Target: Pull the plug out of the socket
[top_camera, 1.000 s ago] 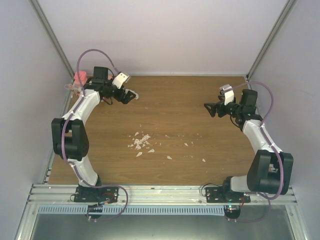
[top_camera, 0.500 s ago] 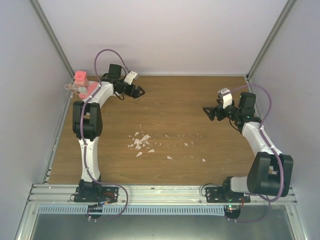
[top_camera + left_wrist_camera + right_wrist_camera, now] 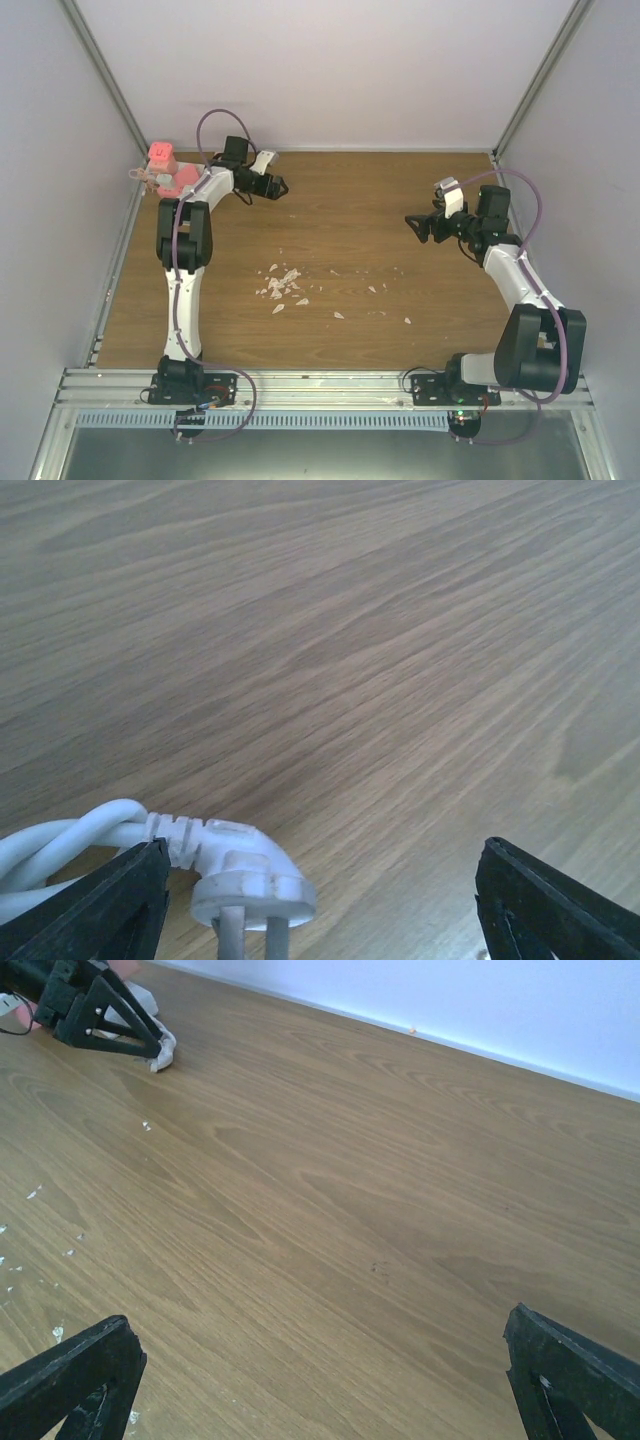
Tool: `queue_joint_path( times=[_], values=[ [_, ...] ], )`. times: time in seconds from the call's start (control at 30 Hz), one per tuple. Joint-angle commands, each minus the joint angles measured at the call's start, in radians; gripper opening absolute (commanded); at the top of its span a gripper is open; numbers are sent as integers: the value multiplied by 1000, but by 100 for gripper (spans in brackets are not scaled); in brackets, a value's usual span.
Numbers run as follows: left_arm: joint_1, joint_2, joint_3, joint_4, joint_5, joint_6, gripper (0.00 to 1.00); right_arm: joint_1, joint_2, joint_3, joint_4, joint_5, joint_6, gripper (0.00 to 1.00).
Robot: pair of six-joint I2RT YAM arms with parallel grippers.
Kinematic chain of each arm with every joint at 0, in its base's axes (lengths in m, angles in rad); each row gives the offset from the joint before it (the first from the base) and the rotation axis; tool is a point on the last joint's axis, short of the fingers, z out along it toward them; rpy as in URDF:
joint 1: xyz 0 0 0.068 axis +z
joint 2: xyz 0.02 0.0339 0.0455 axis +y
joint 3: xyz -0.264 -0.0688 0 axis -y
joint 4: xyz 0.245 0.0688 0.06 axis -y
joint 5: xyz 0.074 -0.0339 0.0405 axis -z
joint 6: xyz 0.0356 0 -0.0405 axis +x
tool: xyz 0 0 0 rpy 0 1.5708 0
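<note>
A white plug [image 3: 245, 880] lies on the wooden table with its two metal prongs bare and pointing toward the left wrist camera. Its white cord [image 3: 70, 835] runs off to the left. My left gripper [image 3: 320, 880] is open, and the plug sits between the jaws close to the left finger [image 3: 110, 910]. From above, the left gripper [image 3: 278, 186] is at the back left. A pink end of the socket [image 3: 160, 156] shows in the back left corner; the left arm hides the rest. My right gripper [image 3: 415, 222] is open and empty at the right.
White crumbs [image 3: 282, 285] are scattered mid-table. The enclosure's walls stand close behind the socket and beside both arms. In the right wrist view, the left gripper [image 3: 90, 1010] and a white bit [image 3: 160, 1052] show far off across bare wood.
My left arm has reached down toward the table, and its gripper has moved a little right along the back of the table. The right arm has barely moved.
</note>
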Motion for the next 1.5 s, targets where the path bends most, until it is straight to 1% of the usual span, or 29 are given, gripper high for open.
queue_joint_path(
  times=[0.0,0.3,0.4,0.53,0.57,0.67,0.8,0.97,1.13,1.23,1.37,1.47],
  values=[
    [-13,31,34,39,-51,-1,82,10,-1,-6,-7,1,-3,100],
    [-23,43,6,21,-55,68,67,9,-1,-5,-8,3,1,100],
    [-39,13,-54,38,-63,103,60,9,-2,-4,-8,3,3,100],
    [-67,-23,-120,58,-114,162,54,8,-6,-4,-9,0,6,100],
    [-72,-28,-132,61,-119,169,52,7,-8,-4,-9,1,6,100],
    [-87,-53,-171,69,-131,187,50,7,-11,-4,-10,1,6,100],
    [-119,-121,-269,88,-139,221,44,7,-16,-5,-10,-1,6,100],
    [-177,-228,-421,127,-128,242,43,6,-19,-6,-9,-13,9,99],
    [-236,-310,-548,146,-101,228,42,6,-28,-8,-8,-22,5,100],
    [-289,-354,-634,150,-79,243,41,6,-33,-12,-7,-26,2,100],
    [-382,-399,-705,157,-75,233,42,6,-36,-15,-4,-30,0,100],
    [-447,-413,-719,156,-62,214,43,6,-35,-19,-1,-31,-4,100]
  ],
)
